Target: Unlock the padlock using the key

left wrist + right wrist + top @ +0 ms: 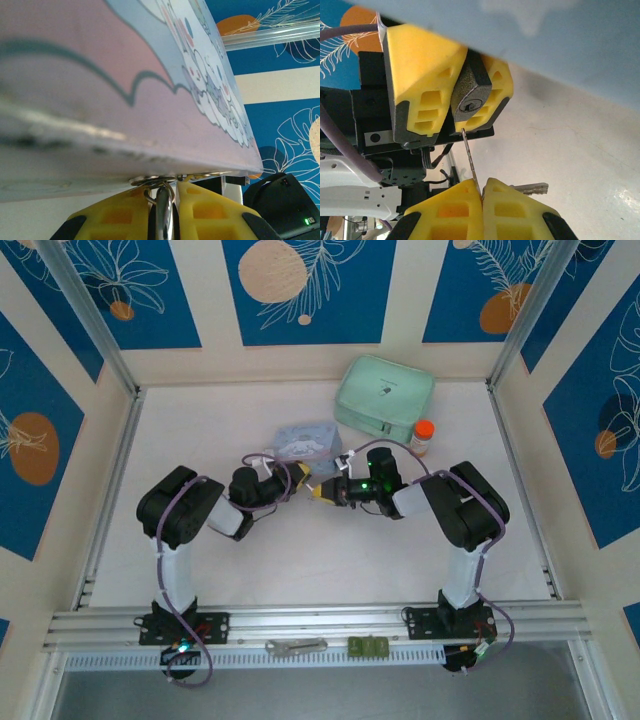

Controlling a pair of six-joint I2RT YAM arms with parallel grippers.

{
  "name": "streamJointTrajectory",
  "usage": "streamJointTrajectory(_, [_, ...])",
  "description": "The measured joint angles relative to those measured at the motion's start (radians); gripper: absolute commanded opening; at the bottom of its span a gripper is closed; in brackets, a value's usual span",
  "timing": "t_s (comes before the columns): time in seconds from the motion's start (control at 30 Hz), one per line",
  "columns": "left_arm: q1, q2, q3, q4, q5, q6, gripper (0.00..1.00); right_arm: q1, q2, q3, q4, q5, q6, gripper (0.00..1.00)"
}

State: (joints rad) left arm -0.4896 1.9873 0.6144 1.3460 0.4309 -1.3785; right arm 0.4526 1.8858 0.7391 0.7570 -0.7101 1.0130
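Observation:
The padlock (470, 95), a small dark body with a round keyhole face, is clamped between the yellow fingers (420, 75) of my left gripper (300, 478). My right gripper (482, 189) is shut on the key (469, 155), a thin silvery blade that points up at the padlock. The blade's tip sits just under the keyhole, outside it. A second key (532, 188) sticks out sideways from the right fingers. In the left wrist view, my left gripper (164, 189) is shut on a shiny metal piece (164, 210) with a wire ring (159, 181) at its top.
The pale blue tin (305, 440) lies just behind both grippers and looms close over the left wrist camera (150, 75). A mint green case (383, 395) and an orange-capped bottle (422, 437) stand at the back. A silver wrench (297, 646) rests on the front rail.

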Motion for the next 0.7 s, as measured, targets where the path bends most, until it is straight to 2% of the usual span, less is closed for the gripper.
streamJointTrajectory(0.7, [-0.007, 0.000, -0.003, 0.000, 0.006, 0.000, 0.00, 0.000, -0.023, 0.006, 0.000, 0.010, 0.001, 0.00])
